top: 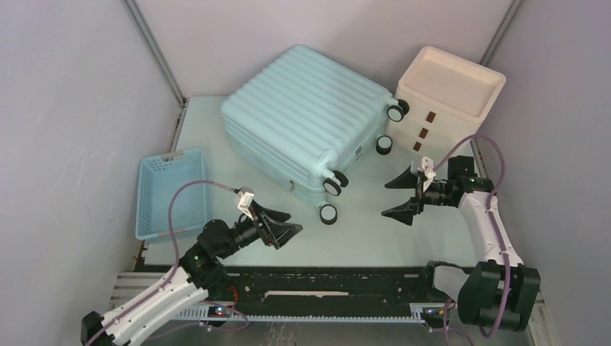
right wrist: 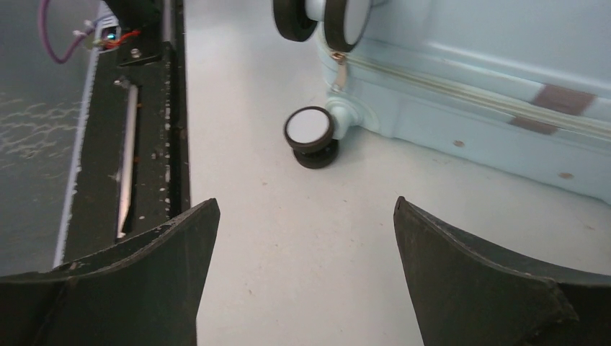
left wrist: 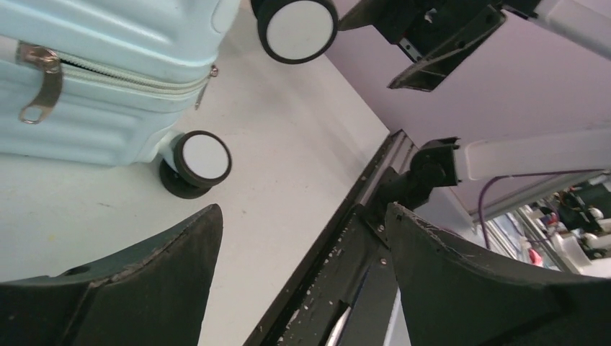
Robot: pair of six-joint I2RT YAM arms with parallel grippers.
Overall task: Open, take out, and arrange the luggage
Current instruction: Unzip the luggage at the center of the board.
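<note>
The luggage [top: 302, 119], a pale mint-blue ribbed hard-shell suitcase, lies closed and flat at the table's middle back, its wheels facing the near right. My left gripper [top: 294, 222] stands open just left of the nearest wheel [top: 328, 213], with nothing between its fingers. In the left wrist view the luggage [left wrist: 108, 43] shows its shut zip and a metal pull [left wrist: 39, 86] above my left gripper [left wrist: 304, 209]. My right gripper [top: 385, 200] stands open and empty right of the wheels. The right wrist view has the luggage [right wrist: 490, 72] and a wheel [right wrist: 310, 130] ahead of my right gripper [right wrist: 306, 204].
A small blue slatted basket [top: 169, 191] sits at the left beside the left arm. A cream-white box with brown drawer tabs [top: 447, 97] stands at the back right, close to the suitcase wheels. A black rail [top: 324, 285] runs along the table's near edge.
</note>
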